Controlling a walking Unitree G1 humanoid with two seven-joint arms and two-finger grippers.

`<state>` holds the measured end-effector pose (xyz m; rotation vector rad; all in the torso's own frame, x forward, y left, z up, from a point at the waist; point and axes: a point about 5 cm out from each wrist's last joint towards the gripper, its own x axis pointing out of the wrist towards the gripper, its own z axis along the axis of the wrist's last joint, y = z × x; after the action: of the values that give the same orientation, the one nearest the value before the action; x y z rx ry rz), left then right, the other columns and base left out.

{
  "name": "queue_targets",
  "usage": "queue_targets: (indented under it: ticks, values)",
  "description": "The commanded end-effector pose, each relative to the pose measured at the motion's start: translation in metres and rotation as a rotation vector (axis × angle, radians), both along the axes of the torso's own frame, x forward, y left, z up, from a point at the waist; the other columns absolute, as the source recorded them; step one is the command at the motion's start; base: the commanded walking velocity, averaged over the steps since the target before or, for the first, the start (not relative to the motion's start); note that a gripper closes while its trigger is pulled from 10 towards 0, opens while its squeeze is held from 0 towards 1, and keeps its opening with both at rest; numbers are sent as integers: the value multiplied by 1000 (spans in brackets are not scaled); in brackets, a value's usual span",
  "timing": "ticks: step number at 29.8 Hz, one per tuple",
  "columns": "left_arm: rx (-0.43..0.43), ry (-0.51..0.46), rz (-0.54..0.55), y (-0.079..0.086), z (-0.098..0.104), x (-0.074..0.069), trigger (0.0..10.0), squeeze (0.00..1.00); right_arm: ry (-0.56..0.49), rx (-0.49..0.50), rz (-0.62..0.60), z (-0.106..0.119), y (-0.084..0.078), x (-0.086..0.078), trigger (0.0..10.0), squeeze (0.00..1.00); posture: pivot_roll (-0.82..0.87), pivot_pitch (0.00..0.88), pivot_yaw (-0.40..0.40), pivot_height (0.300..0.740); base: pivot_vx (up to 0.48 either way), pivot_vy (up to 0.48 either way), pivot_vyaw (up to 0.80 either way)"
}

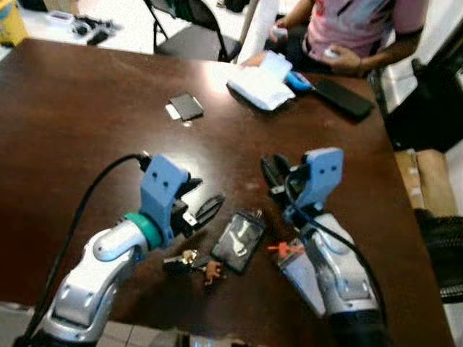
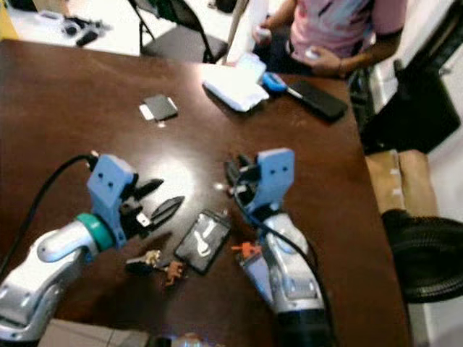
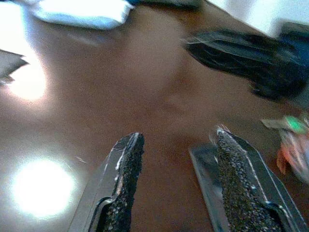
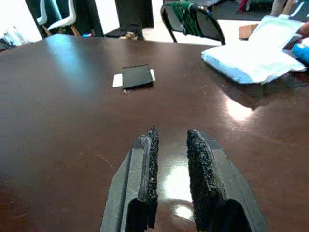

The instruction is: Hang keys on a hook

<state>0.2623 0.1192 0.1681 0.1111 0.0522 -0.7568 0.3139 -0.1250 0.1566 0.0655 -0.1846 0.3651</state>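
Note:
A small bunch of keys (image 1: 189, 262) with a brown tag lies on the dark wooden table (image 1: 72, 123) near its front edge. A flat black glossy card-like object (image 1: 239, 242) lies just right of the keys. My left gripper (image 1: 203, 207) hovers just above and behind the keys, open, with nothing between its fingers (image 3: 126, 179). The black object's edge (image 3: 205, 166) lies under one of them. My right gripper (image 1: 273, 174) sits right of the black object, pointing across the table. Its fingers (image 4: 149, 164) stand nearly together, holding nothing.
A person in a pink shirt (image 1: 362, 25) sits at the far side. Before them lie a white packet (image 1: 262, 85), a blue item (image 1: 297, 80) and a black phone (image 1: 341, 97). A small black card (image 1: 187, 106) lies mid-table. A folding chair (image 1: 194, 32) stands behind.

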Motion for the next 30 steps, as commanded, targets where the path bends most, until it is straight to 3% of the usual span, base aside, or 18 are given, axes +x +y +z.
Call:
queue_targets:
  ticks: [1,6,11,15,16,20,25,30]
  values:
    - [33,52,-67,-3,-7,-8,10000,0,4,-14,-24,-2,-8,1,10000,0,5,91,58,740,0,0,0]
    - [141,116,-73,4,-20,-8,10000,0,-47,-109,-4,3,-8,3,10000,0,2,94,62,740,0,0,0]
    - [200,141,-99,1,-26,-9,10000,0,-47,-117,-9,3,-12,5,10000,0,2,103,60,740,0,0,0]
    - [273,118,-136,1,-29,-10,10000,0,-48,-117,-17,4,-15,5,10000,0,-2,109,62,740,0,0,0]
    - [336,94,-160,2,-28,-6,10000,0,-56,-145,-5,5,-15,4,10000,0,6,120,58,740,0,0,0]
    - [346,87,-162,0,-27,-1,10000,0,-56,-166,4,4,-15,4,10000,0,4,125,61,740,0,0,0]
    - [335,98,-119,-7,-26,17,10000,0,-59,-193,2,3,-19,6,10000,0,-3,133,64,740,0,0,0]
    - [312,121,-97,-10,-27,27,10000,0,-65,-195,-3,5,-23,7,10000,0,-13,136,69,740,0,0,0]
